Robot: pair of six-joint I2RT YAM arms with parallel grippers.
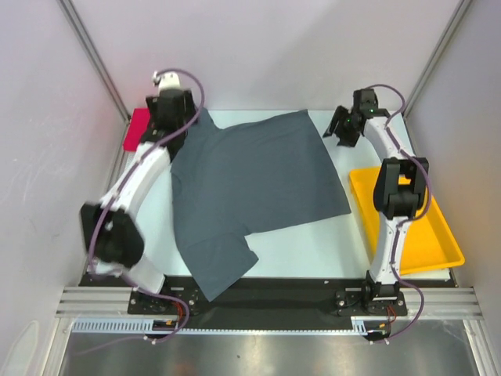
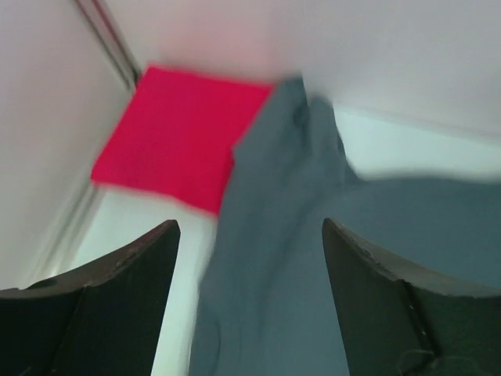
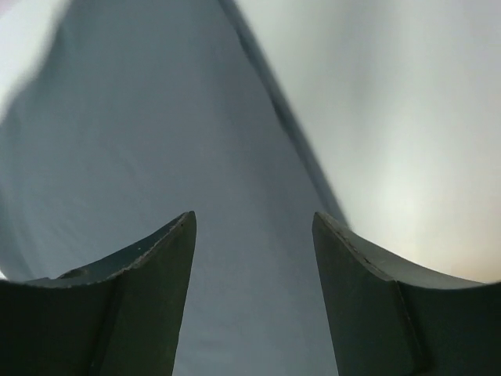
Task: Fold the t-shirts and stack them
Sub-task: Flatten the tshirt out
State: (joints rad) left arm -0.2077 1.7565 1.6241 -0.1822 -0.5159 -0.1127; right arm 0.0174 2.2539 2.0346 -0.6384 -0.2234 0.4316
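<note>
slate-grey t-shirt (image 1: pixel 250 188) lies flat mid-table; pinkish-red t-shirt (image 1: pixel 139 125) sits at the far left corner. left wrist, blurred: left gripper (image 2: pixel 250 235) seemingly spread wide, holding nothing, over grey cloth. right wrist: right gripper (image 3: pixel 254 223) likewise parted and empty.

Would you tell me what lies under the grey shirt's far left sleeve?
An edge of the red shirt seems to slip under the grey shirt there; how far it reaches is covered.
</note>
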